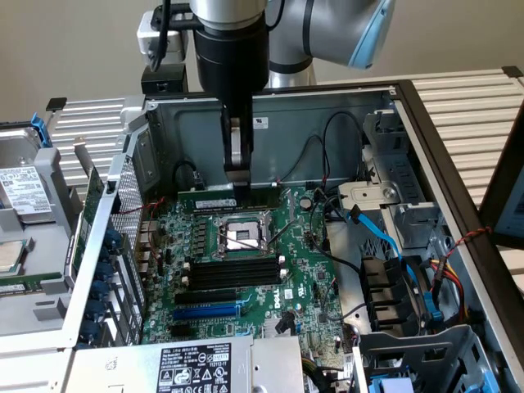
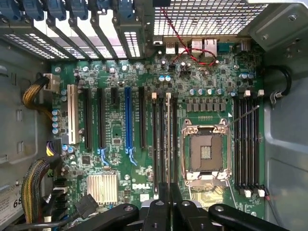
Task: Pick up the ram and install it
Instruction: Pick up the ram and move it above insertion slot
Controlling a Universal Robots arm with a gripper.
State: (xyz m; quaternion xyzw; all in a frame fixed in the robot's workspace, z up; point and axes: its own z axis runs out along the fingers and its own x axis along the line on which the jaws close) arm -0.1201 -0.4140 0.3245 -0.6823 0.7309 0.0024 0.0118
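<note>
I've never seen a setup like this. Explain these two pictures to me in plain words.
This is a robot arm working inside an opened computer case. One picture comes from a camera standing off the arm. The other comes from a camera on the arm's wrist, looking down into the case. In the case lies a big green motherboard with a square processor socket and long black memory slots. The gripper, the fingered part at the arm's end, is shut on the ram, a thin green memory stick with a white label. Whether the stick already sits in a slot, I cannot tell.
</note>
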